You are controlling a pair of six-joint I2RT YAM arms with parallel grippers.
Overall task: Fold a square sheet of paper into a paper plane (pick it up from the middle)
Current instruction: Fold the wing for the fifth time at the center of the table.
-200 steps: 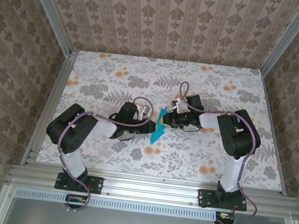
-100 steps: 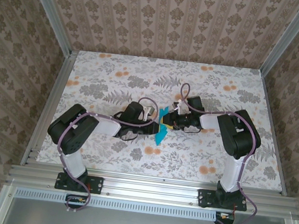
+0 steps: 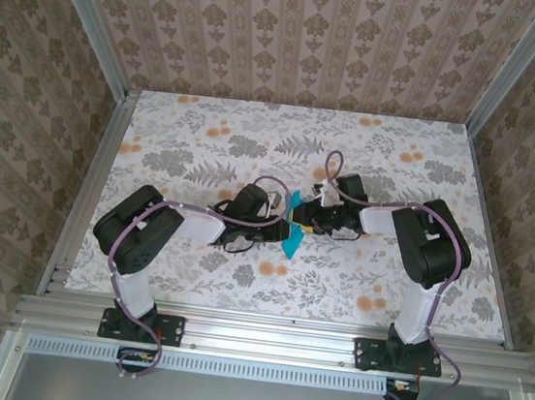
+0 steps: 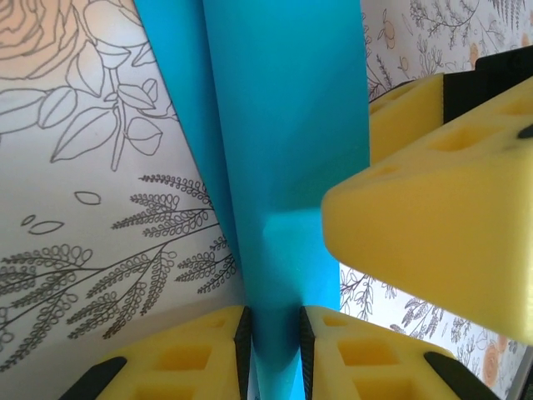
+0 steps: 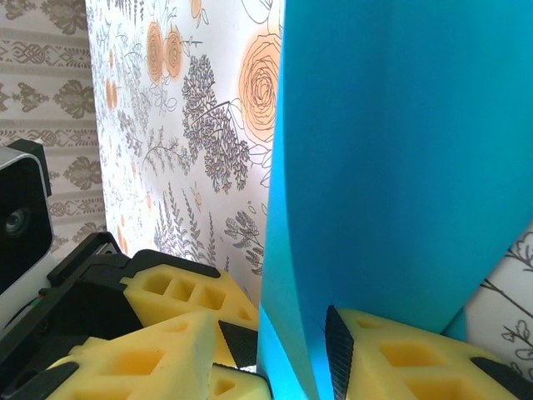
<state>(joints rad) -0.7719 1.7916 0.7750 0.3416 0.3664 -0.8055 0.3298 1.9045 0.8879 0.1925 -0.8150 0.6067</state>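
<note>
**Table** (image 3: 189,122): floral-print top with patterned walls on three sides. Both arm bases stand at its near edge.

**Left arm** (image 3: 135,233): runs from the near-left corner region toward the middle of the table.

**Left gripper** (image 4: 275,327): jaws drawn close and clamped on the sheet. Its yellow pads (image 4: 200,354) press one on each face, and the paper fills the narrow gap between them.

**Sheet of paper** (image 3: 293,234): bright cyan-blue, unmarked, folded to a narrow creased shape. It is at about the middle of the table, between the two grippers, and stands on edge rather than lying flat. Its lower tip points toward the near edge. Whether it touches the table cannot be told.

**Right gripper** (image 3: 303,227): meets the left gripper head-on, just beside it, across the sheet. Its jaws stand partly apart with the paper running between them. In the right wrist view the paper lies against the dark inner face of one of the yellow fingers (image 5: 400,358). Whether the jaws actually pinch the paper or only flank it cannot be told.

**Right arm** (image 3: 433,245): runs from the near-right corner region toward the middle of the table.
</note>
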